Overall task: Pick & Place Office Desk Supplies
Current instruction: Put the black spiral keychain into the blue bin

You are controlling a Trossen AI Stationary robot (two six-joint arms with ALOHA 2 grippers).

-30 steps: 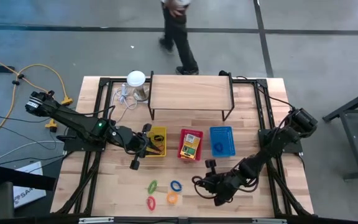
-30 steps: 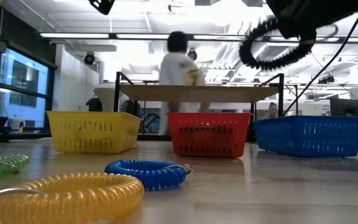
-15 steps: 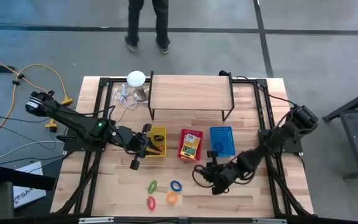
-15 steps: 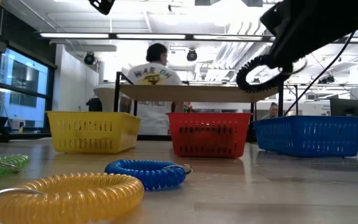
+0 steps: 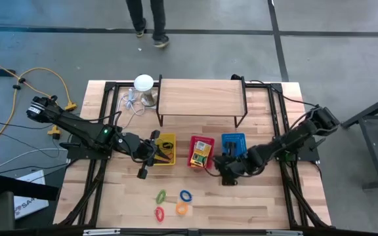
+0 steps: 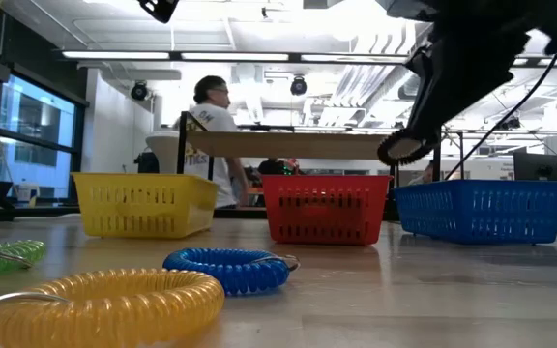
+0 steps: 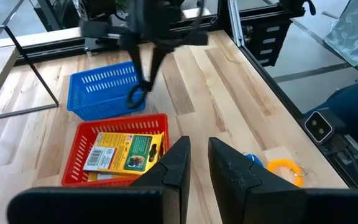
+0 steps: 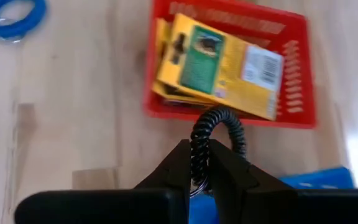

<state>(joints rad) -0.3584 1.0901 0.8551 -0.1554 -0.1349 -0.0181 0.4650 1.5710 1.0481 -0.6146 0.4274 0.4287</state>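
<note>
Grey floor (image 5: 320,39) with dark lines; bright ceiling strip lights (image 6: 259,55), perhaps windows.
</note>
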